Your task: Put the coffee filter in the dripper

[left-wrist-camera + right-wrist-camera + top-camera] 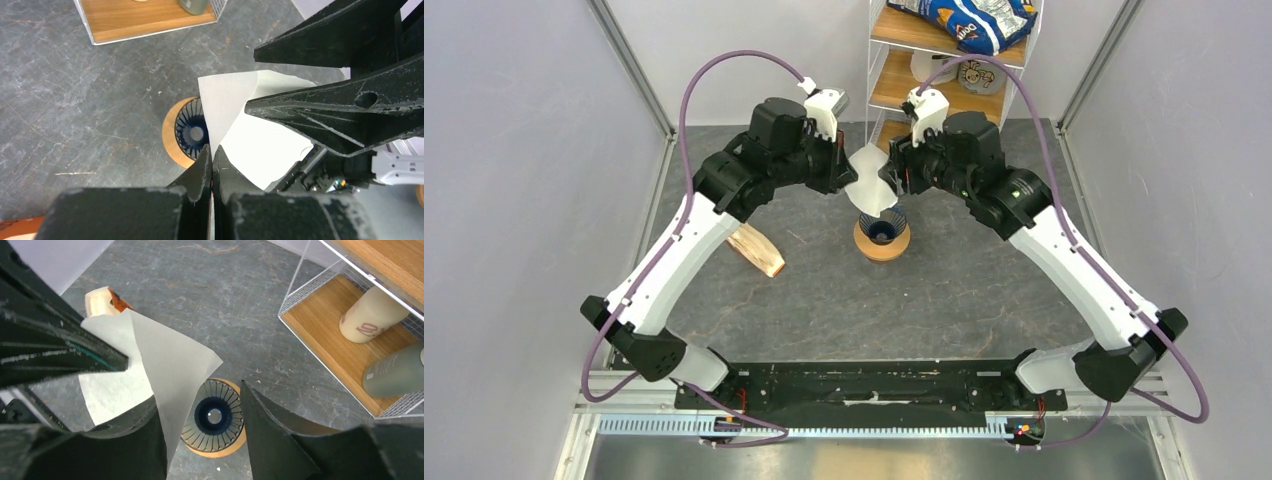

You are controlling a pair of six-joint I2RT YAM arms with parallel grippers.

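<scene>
The coffee filter (869, 182), a thin white paper cone, hangs in the air just above the dripper (883, 229). The dripper is a dark blue ribbed funnel standing on an orange-brown ring (882, 248). My left gripper (852, 175) is shut on the filter's edge; in the left wrist view its tips (211, 150) pinch the paper (260, 135), with the dripper (192, 133) below. My right gripper (894, 180) is open (198, 387); its left finger lies against the filter (170, 370), partly opened, and the dripper (214, 416) shows between the fingers.
A cream-and-tan paper stack (757, 250) lies left of the dripper. A wire-and-wood shelf (954, 60) stands at the back with a chips bag and bottles; it also shows in the right wrist view (325, 325). Grey walls close in both sides.
</scene>
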